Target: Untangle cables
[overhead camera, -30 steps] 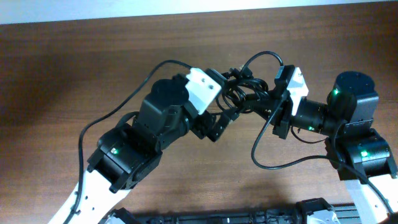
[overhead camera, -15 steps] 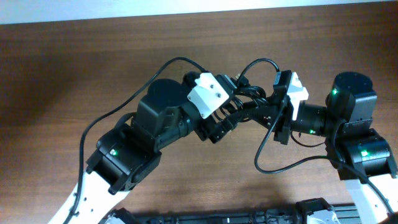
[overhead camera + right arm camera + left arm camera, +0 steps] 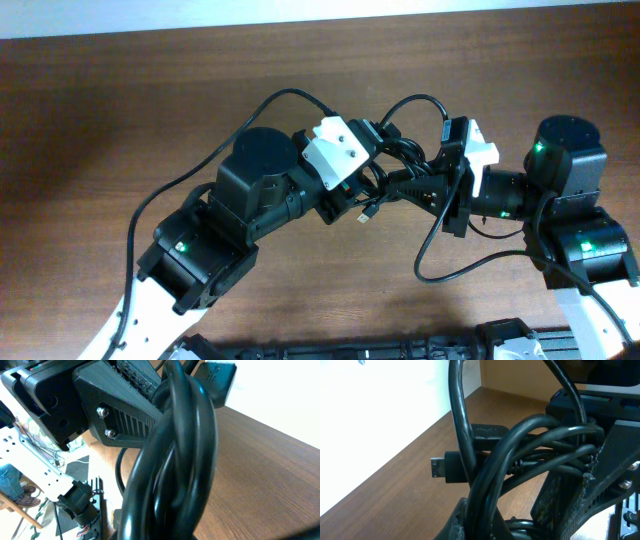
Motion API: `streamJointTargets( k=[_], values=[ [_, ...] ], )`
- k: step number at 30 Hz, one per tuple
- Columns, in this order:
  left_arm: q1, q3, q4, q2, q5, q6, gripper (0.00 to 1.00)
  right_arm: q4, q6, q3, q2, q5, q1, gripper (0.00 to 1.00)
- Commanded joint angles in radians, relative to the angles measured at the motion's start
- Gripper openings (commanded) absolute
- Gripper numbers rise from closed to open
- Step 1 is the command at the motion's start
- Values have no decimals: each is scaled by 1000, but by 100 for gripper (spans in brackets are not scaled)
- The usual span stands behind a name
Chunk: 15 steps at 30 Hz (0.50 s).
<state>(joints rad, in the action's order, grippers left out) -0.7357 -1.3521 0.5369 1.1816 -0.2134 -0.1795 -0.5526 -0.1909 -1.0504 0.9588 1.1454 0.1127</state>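
Now that our left tool has clamped onto the cables our right tool already pinches, we judge them ready to pull apart.

the cables are hanging in one bunch above the middle of the table. the left gripper is sitting at the bunch's left side, with the left arm stretching away to the near left corner. the right gripper is sitting at the bunch's right side, with the right arm standing at the table's right. the bunch is lying between the two, pinched by both. a plug is dangling just below the bunch on the near side, beside the left gripper. in the left wrist view a connector is sticking out to the left of the strands, over the table.
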Motion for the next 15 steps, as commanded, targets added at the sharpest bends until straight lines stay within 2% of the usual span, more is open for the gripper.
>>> streamJointTargets(
  k=[1, 3, 4, 6, 7, 11, 15],
  values=[
    [5, 1, -13, -4, 87, 36, 0, 5, -10, -16, -15, 19, 5, 11],
    [5, 1, -13, -4, 220, 124, 0, -4, -10, -16, -16, -41, 5, 27],
    [5, 1, -13, -4, 290, 174, 0, -11, -8, -16, -16, -78, 5, 30],
    [5, 1, -3, -4, 440, 306, 0, -15, 61, -16, -16, -198, 5, 49],
    [5, 1, 3, -4, 475, 343, 0, -13, 98, -16, -16, -254, 5, 52],
    [5, 1, 23, -4, 483, 370, 0, -13, 188, -16, -16, -389, 5, 53],
    [5, 1, 44, -4, 479, 370, 0, -11, 208, -16, -16, -406, 5, 53]
  ],
)
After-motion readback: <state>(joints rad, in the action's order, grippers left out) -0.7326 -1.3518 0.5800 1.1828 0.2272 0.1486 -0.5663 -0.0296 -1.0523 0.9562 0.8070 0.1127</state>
